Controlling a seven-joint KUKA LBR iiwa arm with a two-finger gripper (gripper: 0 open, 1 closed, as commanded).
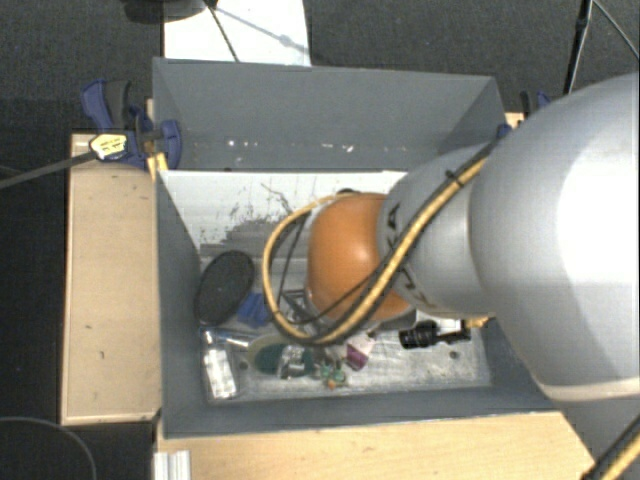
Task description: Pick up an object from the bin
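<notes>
The dark lower end of my gripper (297, 356) pokes out from under the arm's orange cover, low over the front of the bin. A round dark-green thing (267, 356) lies just to its left. Just to its right are a small green piece (331, 372) and a pink-purple piece (356, 355). A blue thing (252, 310) lies a little further back on the left, partly hidden by the cables.
A dark grey oval disc (222, 286) leans at the left of the bin. A clear plastic piece (218, 370) sits in the front left corner. A black elongated thing (432, 335) lies at the right. The arm, its orange cover and cables hide the bin's middle.
</notes>
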